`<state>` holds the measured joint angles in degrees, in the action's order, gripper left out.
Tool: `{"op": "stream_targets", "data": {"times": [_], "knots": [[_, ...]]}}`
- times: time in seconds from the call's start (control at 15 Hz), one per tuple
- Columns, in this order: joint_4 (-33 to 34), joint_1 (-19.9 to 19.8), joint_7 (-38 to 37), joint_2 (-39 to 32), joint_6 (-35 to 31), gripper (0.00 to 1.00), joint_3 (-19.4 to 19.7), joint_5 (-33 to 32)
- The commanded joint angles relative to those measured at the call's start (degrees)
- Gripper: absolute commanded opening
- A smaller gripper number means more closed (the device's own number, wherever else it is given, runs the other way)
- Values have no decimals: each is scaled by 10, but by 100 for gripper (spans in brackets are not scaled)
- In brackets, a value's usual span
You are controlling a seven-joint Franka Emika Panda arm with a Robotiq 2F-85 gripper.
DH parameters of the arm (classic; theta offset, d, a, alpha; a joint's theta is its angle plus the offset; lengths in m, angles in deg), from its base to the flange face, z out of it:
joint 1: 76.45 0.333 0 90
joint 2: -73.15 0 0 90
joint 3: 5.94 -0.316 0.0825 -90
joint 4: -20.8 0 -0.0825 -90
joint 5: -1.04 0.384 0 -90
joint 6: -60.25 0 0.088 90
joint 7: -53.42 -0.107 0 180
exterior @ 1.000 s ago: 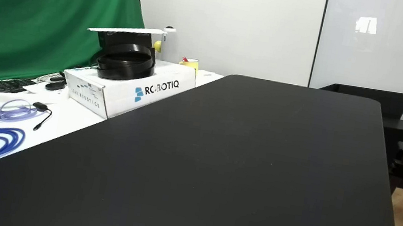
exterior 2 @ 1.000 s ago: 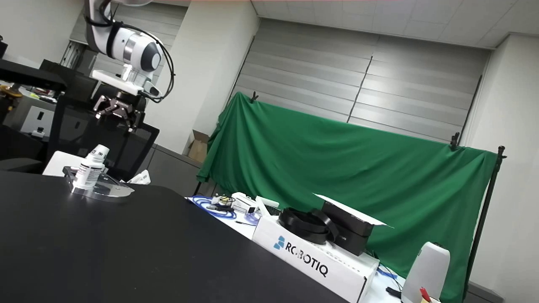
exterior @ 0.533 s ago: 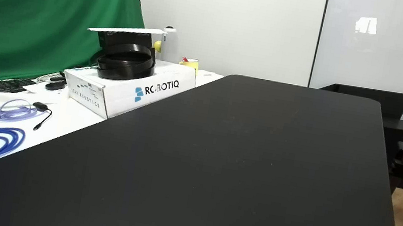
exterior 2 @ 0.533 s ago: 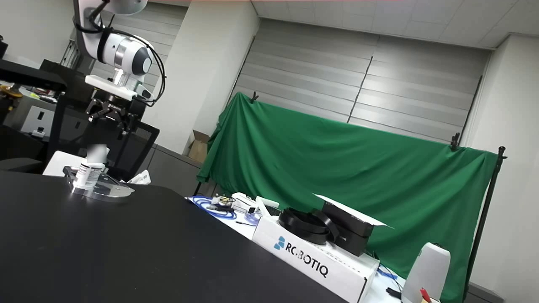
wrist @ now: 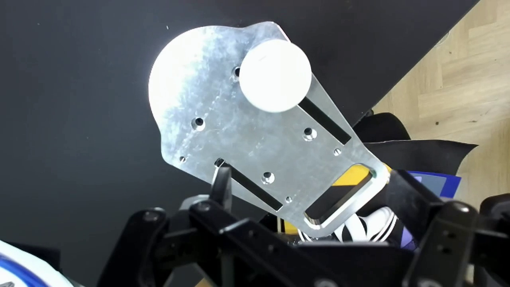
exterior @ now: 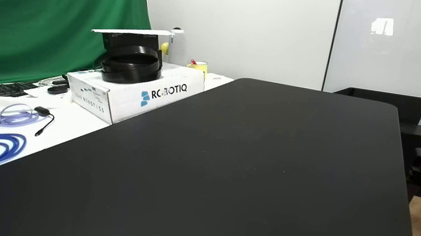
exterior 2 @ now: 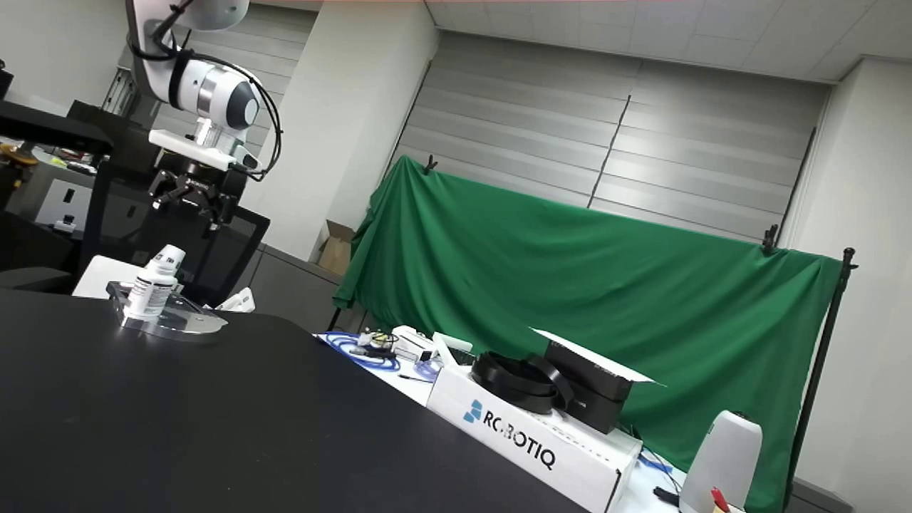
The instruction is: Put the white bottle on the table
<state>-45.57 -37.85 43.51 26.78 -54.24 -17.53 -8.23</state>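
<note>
The white bottle (exterior 2: 148,293) stands upright on a clear-looking metal plate (exterior 2: 196,325) at the far end of the black table (exterior 2: 249,427), in an exterior view. In the wrist view the round white cap (wrist: 275,75) shows from above, near the plate's (wrist: 255,135) upper right edge. The black table also fills an exterior view (exterior: 246,183), where bottle and gripper are out of view. My gripper (exterior 2: 187,212) hangs above and slightly behind the bottle, apart from it. In the wrist view the gripper (wrist: 312,185) has its fingers wide apart and empty, below the cap in the picture.
A white Robotiq box (exterior 2: 527,442) with black rings (exterior 2: 524,385) on it stands on a white side table beside the black table. Cables (exterior: 7,149) lie there too. A black chair (exterior 2: 235,242) is behind the plate. Wooden floor (wrist: 458,75) shows past the table edge.
In an exterior view my arm and gripper have shifted left and slightly down, with a tiny shift back right since half a second ago. The bottle and plate have not moved.
</note>
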Motion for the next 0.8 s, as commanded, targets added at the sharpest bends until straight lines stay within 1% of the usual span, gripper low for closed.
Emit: {"op": "stream_targets", "data": {"times": [0.0,0.07,0.13,0.27,0.6,0.73], "knots": [[46,10,-13,-17,46,100,8,13],[50,6,-7,-19,58,100,1,25],[12,2,-1,-3,27,100,1,10],[18,3,-1,-4,38,100,0,17],[21,3,-1,-7,40,100,0,20],[13,11,-17,-4,37,100,13,0]]}}
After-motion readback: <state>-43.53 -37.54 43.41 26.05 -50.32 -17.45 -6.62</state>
